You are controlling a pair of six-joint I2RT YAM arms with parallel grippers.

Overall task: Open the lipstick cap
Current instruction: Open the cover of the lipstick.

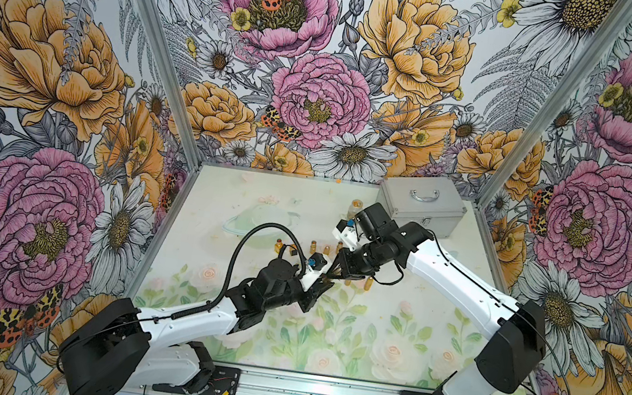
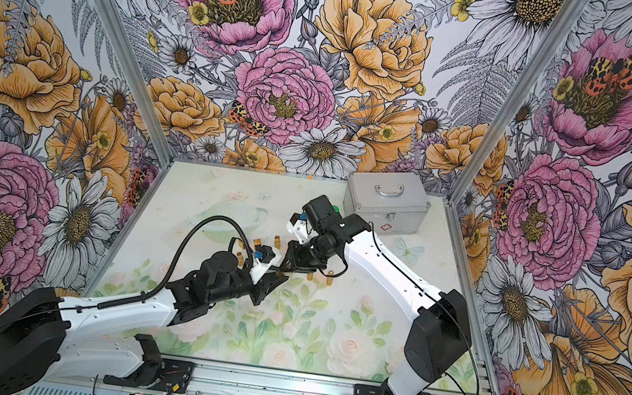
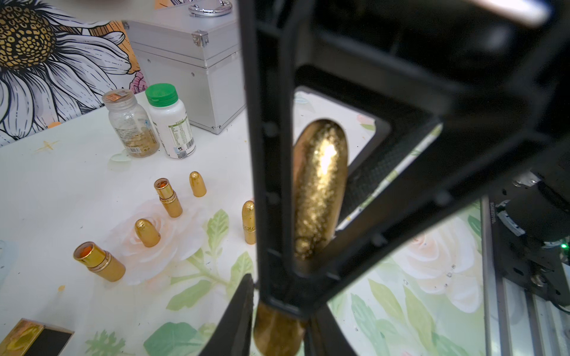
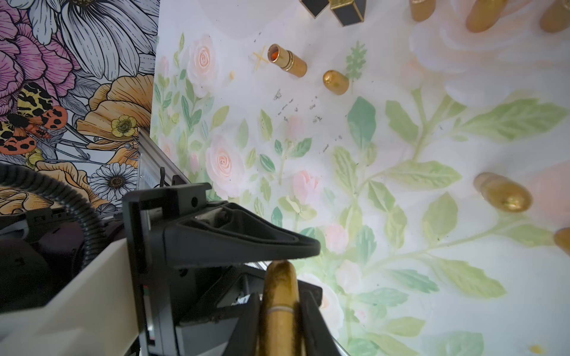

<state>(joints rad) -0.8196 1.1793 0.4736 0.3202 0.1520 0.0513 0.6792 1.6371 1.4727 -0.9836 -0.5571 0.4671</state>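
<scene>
"While both of your pincers hang over the middle of the floral-printed tabletop, where is the thing itself?"

"Off the table, bridging the two: the gold, glitter-coated, bullet-shaped lipstick lies along the line from 8 to 2 o'clock, taking the back wall as 12. My right pincer reaches in from 2 o'clock, clenched round its barrel; my left pincer reaches in from 8 o'clock, clamped on the end that sticks out past the right fingertips."

"Which end comes off?"

"I cannot say for sure. A pale seam ring shows in the right wrist view, just at my right fingertips, so I judge the short part beyond it, in my left grip, to be the cap."

"How will it handle?"

"Light, stiff and hard, I'd guess, so a firm squeeze won't crush it, yet round and narrow enough to roll between flat pads. The cap probably holds by friction, so I'd pull straight along the axis, each grip on its own side of the seam."

"Anything near?"

"Loose rounded gold caps and opened shiny gold bases stand on the table, mostly from 10 to 12 o'clock of the grip; the silver metal case sits at 1 o'clock, well apart"
</scene>
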